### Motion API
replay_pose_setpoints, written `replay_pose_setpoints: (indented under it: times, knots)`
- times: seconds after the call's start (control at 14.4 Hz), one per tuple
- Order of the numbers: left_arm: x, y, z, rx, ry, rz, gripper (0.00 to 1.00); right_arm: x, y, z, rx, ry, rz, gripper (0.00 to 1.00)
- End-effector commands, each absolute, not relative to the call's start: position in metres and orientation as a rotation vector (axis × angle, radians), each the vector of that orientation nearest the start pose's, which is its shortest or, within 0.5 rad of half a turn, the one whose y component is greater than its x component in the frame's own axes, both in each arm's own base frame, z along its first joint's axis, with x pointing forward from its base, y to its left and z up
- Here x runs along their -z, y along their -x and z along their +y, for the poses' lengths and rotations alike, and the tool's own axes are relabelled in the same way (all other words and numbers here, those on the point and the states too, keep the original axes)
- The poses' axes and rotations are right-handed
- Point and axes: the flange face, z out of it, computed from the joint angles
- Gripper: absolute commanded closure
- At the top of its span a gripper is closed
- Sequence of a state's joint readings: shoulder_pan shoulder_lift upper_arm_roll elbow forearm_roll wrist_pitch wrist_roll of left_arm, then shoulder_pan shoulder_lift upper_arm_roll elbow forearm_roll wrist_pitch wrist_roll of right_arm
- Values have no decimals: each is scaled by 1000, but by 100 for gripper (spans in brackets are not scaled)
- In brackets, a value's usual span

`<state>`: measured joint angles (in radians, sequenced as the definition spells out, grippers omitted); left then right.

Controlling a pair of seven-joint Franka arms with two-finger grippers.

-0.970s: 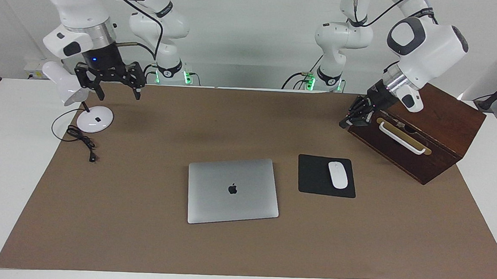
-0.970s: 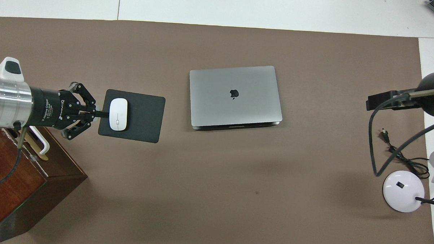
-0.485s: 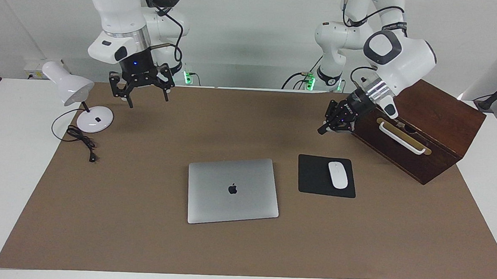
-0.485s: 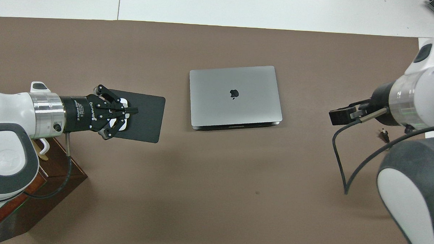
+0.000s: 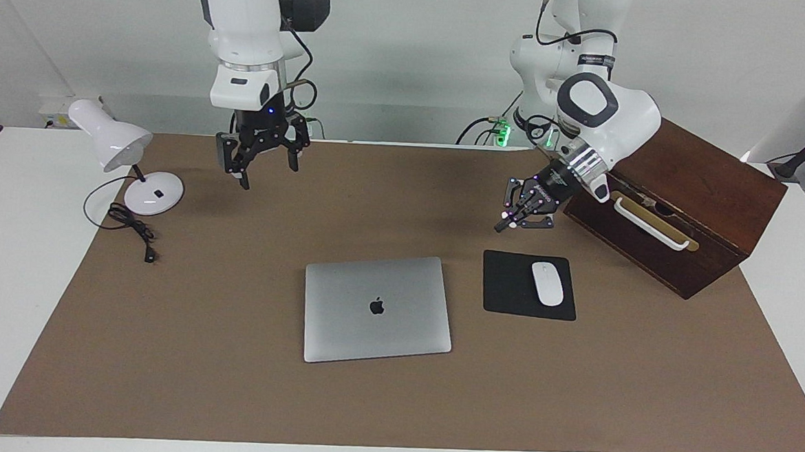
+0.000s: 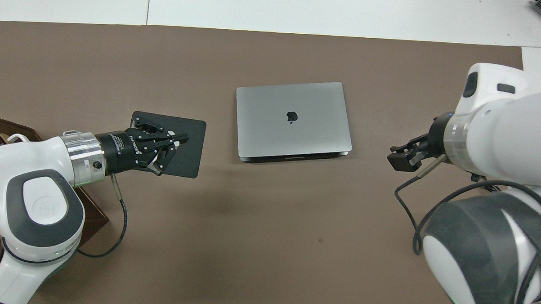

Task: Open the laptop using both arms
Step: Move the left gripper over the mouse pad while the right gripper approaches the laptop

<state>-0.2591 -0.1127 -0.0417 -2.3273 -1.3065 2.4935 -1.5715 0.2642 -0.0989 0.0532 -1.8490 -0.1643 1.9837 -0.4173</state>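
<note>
In the facing view the thin silver-grey metal laptop point(image 5: 377, 310) lies flat and closed with its dark apple logo up, in the middle of the brown paper-covered surface point(image 5: 229, 382), well apart from both grippers — a placing that seems meant to let each arm come at it from its own end. The left gripper point(image 5: 502, 226) hangs in the air over the black rectangular mouse pad point(image 5: 509, 287), its fingertips pressed together and holding nothing; tips joined like that would suit pushing or pinning rather than pinching. The flat white mouse point(image 5: 547, 283) rests on the pad, and the dark wooden box with a white handle point(image 5: 679, 213) sits at the left arm's end of the surface. The right gripper point(image 5: 266, 167) hangs over bare covering with its fingers spread apart and empty, probably ready to take the lid's edge; near it, at the right arm's end, stands a white desk lamp with a round base point(image 5: 125, 163). In the overhead view the laptop shows a dark seam along its edge nearer the robots — whether that is the hinge or the opening edge I cannot tell — while the left gripper point(image 6: 184, 137) covers the mouse pad and the right gripper point(image 6: 398, 157) is seen end-on toward the laptop's side.
</note>
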Motion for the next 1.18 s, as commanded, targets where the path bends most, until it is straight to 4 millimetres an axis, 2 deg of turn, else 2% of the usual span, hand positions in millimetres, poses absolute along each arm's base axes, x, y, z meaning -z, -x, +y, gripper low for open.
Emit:
replay_pose_setpoints:
  times: [0.0,0.07,0.21,0.35,0.49,0.69,0.83,0.9,1.11]
  knots:
    - [-396,-483,-166,674,-917,2152,100,-574,-518,182,452,2986,-1600,0]
    - [-391,-482,-170,647,-905,2166,100,-569,-516,191,471,2960,-1661,0]
    - [-383,-481,-176,648,-913,2163,100,-562,-517,195,502,2953,-1735,0]
    - [-371,-480,-176,637,-964,2111,100,-557,-516,206,538,2895,-1892,0]
    - [-360,-478,-178,630,-1012,2053,100,-553,-516,209,550,2869,-1970,0]
    - [-333,-475,-180,682,-1081,1966,100,-547,-513,212,611,2844,-2095,0]
    - [-312,-478,-175,675,-1146,1875,100,-541,-512,217,637,2819,-2183,0]
    - [-301,-477,-171,695,-1160,1841,100,-538,-506,229,651,2783,-2240,0]
    - [-264,-480,-160,738,-1213,1728,100,-533,-506,234,646,2768,-2255,0]
